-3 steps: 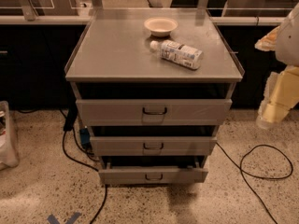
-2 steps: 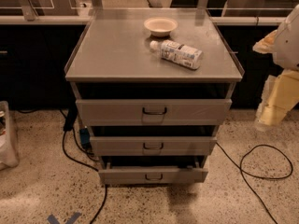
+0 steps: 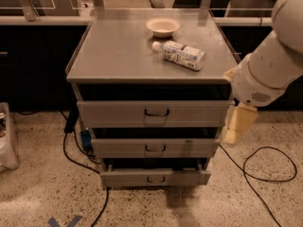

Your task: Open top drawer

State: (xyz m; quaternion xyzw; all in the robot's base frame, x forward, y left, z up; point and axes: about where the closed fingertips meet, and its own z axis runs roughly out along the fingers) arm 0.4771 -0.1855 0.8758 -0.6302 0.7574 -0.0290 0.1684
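The top drawer (image 3: pixel 118 114) is the widest of three grey drawers in a metal cabinet, with a small dark wire handle (image 3: pixel 156 112) at its centre. A dark gap shows between its front and the cabinet top. My gripper (image 3: pixel 236 126) is a pale cream piece hanging from the white arm (image 3: pixel 270 72). It sits just off the drawer's right end, at about drawer height, well to the right of the handle. It holds nothing that I can see.
A small bowl (image 3: pixel 163 26) and a lying plastic bottle (image 3: pixel 180 53) are on the cabinet top (image 3: pixel 113 56). Two narrower drawers (image 3: pixel 118 148) sit below. Cables lie on the floor at right (image 3: pixel 265 171) and left (image 3: pixel 71 148). A translucent plastic bin is at far left.
My arm has swung left and down toward the cabinet, bringing the gripper from well off to the right to the top drawer's right end. The drawers, bowl and bottle have not moved.
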